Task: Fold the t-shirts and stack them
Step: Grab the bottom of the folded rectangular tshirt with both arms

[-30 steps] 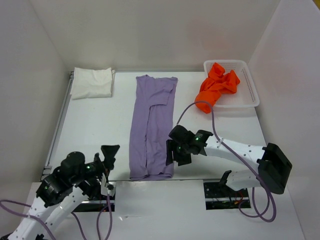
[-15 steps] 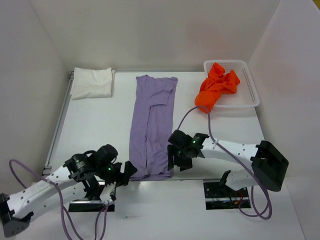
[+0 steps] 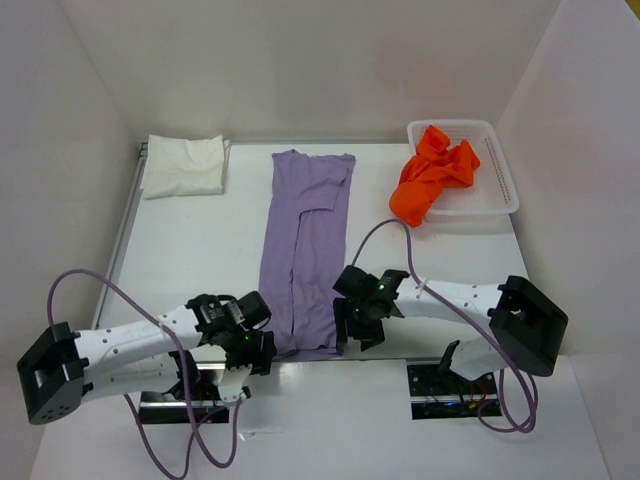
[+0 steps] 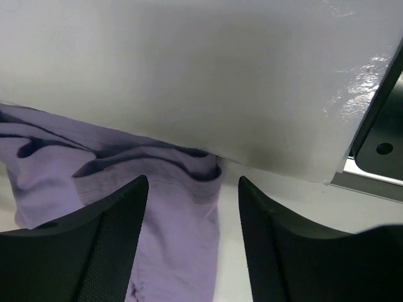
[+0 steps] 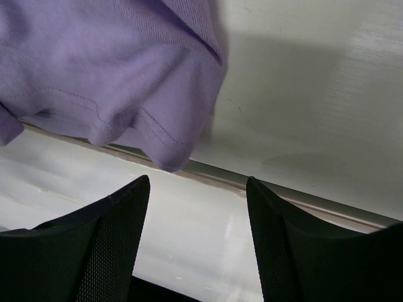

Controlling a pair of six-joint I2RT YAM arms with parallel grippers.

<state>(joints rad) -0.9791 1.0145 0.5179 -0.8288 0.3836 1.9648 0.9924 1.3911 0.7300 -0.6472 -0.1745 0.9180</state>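
On the white table [image 3: 200,240], your left pincer [image 4: 192,185] and right pincer [image 5: 197,184] gaped apart, the purple t-shirt [image 3: 305,230] hem just ahead; gripping it appeared due next.

Left fingers [image 3: 260,346] and right fingers [image 3: 343,326] flank the purple t-shirt's [image 3: 306,245] near hem.

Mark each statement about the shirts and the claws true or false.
1. The purple t-shirt lies as a long narrow strip in the middle of the table. True.
2. The orange t-shirt lies spread flat on the table. False: it is bunched in the white basket, spilling over its front rim.
3. The left claw and the right claw are both open at the purple t-shirt's near hem, one at each corner. True.
4. The white t-shirt is stacked on the purple t-shirt. False: it lies folded on its own at the back left corner.
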